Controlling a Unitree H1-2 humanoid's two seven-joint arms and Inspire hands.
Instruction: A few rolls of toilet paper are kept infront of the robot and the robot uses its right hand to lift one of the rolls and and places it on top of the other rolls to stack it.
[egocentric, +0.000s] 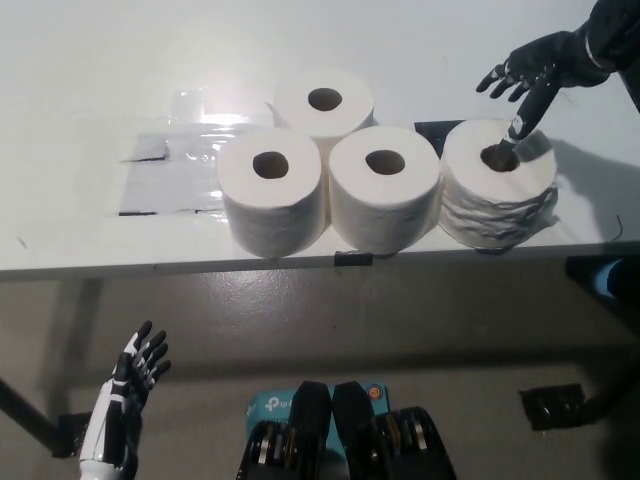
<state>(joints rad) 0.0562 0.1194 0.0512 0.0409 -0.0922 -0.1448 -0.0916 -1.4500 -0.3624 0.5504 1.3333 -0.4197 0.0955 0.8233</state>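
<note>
Four white toilet paper rolls stand upright on the white table (80, 80). One roll (324, 103) is at the back, two rolls (271, 188) (385, 186) sit side by side in front of it. A fourth, rumpled roll (497, 195) stands at the right. My black right hand (530, 75) hovers open just above that rumpled roll, fingers spread, one fingertip pointing down at its core hole. My white left hand (130, 395) hangs open at the lower left, below the table edge.
A clear plastic sheet with dark tape marks (165, 165) lies on the table left of the rolls. The table's front edge (200, 265) runs across the middle. A dark object (555, 405) lies on the floor at the lower right.
</note>
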